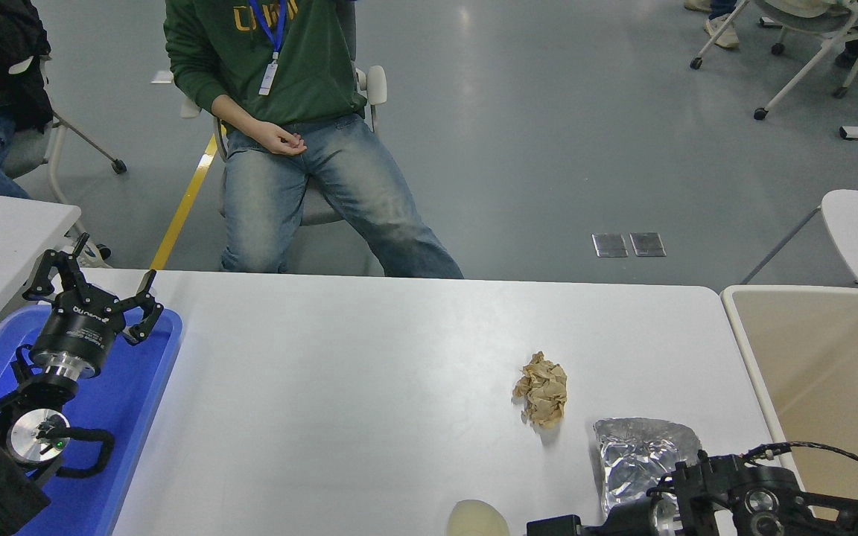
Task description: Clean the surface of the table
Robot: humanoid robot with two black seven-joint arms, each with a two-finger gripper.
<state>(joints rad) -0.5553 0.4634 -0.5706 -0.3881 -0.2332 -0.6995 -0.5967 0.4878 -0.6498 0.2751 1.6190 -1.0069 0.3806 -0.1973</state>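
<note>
Left gripper: you see it parked over the blue tray, fingers spread, holding nothing.
Table surface: white, glossy; its long axis runs left to right before you, filling the middle.
Open room: bare from tray to crumpled brown paper.
Right side: foil bag, beige bin beyond the edge.
Right gripper: low at the near edge; you cannot tell its jaws.

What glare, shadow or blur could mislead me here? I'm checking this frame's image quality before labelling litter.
Head view: sharp overall; soft ceiling-light sheen on the table surface and the floor; the crumpled foil bag shows bright specular patches; the brown paper wad casts only a faint shadow; the right gripper is cut by the bottom edge; the left gripper is crisp.
</note>
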